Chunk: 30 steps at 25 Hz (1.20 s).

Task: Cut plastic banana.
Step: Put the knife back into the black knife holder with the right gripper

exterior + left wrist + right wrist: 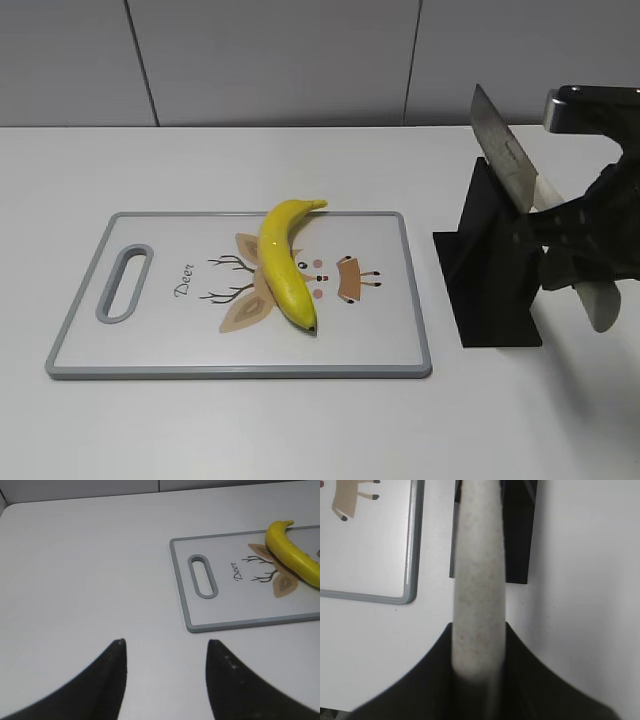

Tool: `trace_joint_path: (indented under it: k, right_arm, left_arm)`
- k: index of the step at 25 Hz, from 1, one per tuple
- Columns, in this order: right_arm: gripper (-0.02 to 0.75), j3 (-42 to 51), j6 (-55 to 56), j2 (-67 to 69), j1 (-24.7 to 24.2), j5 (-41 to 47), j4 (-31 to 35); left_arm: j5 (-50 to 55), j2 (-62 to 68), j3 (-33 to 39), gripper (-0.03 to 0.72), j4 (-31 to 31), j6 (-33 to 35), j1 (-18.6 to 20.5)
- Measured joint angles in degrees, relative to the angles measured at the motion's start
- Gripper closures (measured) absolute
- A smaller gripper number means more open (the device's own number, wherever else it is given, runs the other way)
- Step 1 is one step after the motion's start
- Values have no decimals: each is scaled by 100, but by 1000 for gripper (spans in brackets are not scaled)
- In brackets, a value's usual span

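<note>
The banana [284, 262] lies on the cutting board [160, 352], over the printed deer drawing near the board's middle. Its greenish stem end points to about one o'clock in the exterior view, toward the far edge, and its dark tip points to about five o'clock. It rests on its side, curve bulging toward nine o'clock, free of any gripper.

The right gripper [479, 650] is clamped on the pale speckled handle of the knife [507, 160], at three o'clock from the board. The blade slants up toward eleven o'clock above the black knife stand [490, 275]; whether its tip is clear of the stand's slot cannot be told. The left gripper [165, 652] hovers over the bare table [85, 565] at about eight o'clock from the board's handle slot, its fingers [112, 672] spread apart and holding nothing.

The banana looks like light, hard, glossy plastic, so it probably slides or rolls under a downward push. Being curved, it would likely pivot on its belly if pressed off-centre. A sensible hold for the free gripper is across the thicker half near the stem, leaving the middle clear for the blade. If it is a toy made of joined halves, the cut should fall on that seam, though no seam shows here. The blade needs only modest force, straight down, square across the body.
</note>
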Motion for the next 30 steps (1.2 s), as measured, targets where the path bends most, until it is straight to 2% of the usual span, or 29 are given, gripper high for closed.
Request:
trace_joint_path:
  k: [30]
  right_arm:
    - [559, -35, 186, 803, 5, -159, 153]
  left_arm:
    - [-28, 0, 0, 187, 0, 8, 0]
